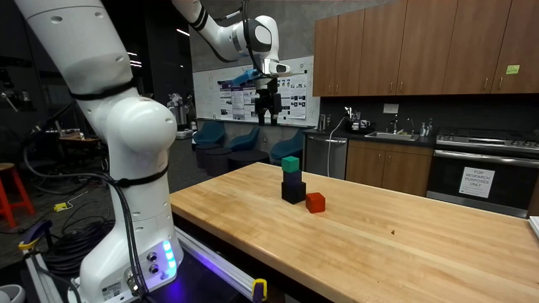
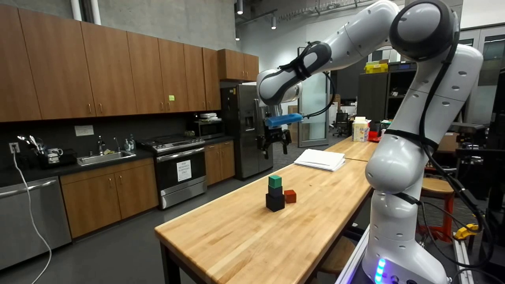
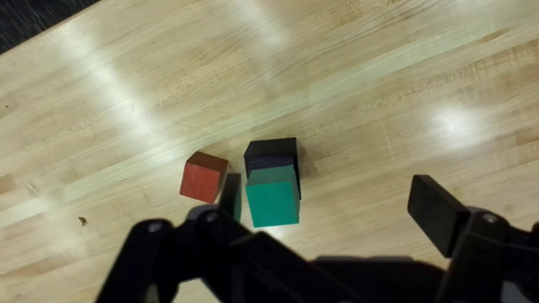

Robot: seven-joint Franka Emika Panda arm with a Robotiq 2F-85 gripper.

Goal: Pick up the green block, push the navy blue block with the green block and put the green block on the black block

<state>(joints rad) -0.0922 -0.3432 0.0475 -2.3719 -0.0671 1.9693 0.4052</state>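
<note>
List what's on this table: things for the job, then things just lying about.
For the job:
green block, on top
navy blue block, beneath it
black block, at the bottom

Lying about:
red-orange cube, beside the black block
white sheets
small brown scrap

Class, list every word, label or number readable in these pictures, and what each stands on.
"FOR RESEARCH PURPOSES ONLY": paper sign on the oven door.
Too small or blurred to read: any writing on the posters, robot base label, paper above the sink and sticky note.

The wood table [image 3: 358, 101] looks glossy, the sink [image 2: 106, 158] metal, the green block [image 3: 273, 204] matt.
</note>
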